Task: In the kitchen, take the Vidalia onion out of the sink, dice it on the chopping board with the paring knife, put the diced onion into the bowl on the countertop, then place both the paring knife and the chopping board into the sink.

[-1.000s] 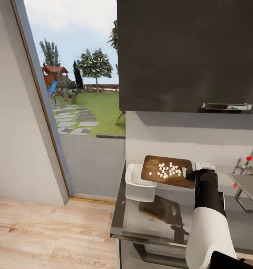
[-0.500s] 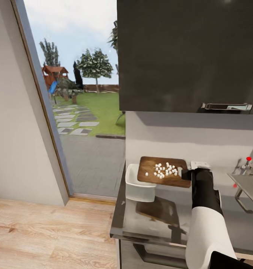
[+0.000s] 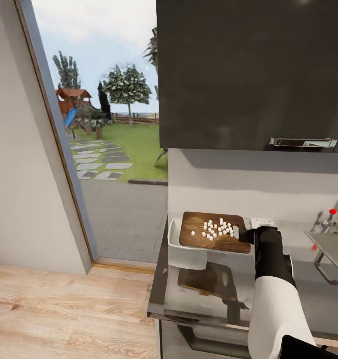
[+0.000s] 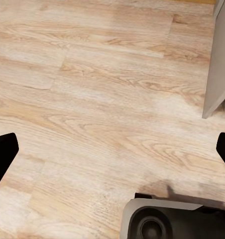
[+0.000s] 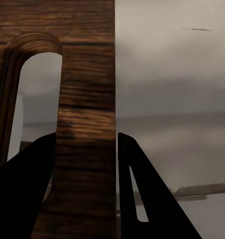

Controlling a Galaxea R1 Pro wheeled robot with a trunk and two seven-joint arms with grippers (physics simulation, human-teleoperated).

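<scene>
In the right wrist view we see our right gripper [image 5: 85, 164] closed on the chopping board [image 5: 85, 99], one dark finger [image 5: 23, 189] on each side of the board's end strip, right beside the arched slot handle. In the head view the same gripper [image 3: 245, 234] sits at centre right of the frame, clamping the right-hand end of the chopping board [image 3: 199, 237] and holding it in the air, roughly level; the board's shadow lies on the countertop [image 3: 219, 294] below it. The diced onion [image 3: 216, 229], a loose scatter of small white bits, rests on the board's top, mostly toward the gripped half. The board's left end hangs over the white bowl [image 3: 181, 254], which stands at the left end of the countertop, near its corner. At the far right edge of the frame we see the corner of the sink [image 3: 333, 249] and its tap [image 3: 331, 219] with a red dot, well apart from the board. A dark wall cabinet [image 3: 253, 75] fills the upper right, and a tall glass opening in the upper left shows a garden. In the left wrist view, our left gripper's [image 4: 112, 152] fingertips [image 4: 3, 157] show at opposite edges of the frame, spread wide and holding nothing, above the wooden floor [image 4: 92, 89].
</scene>
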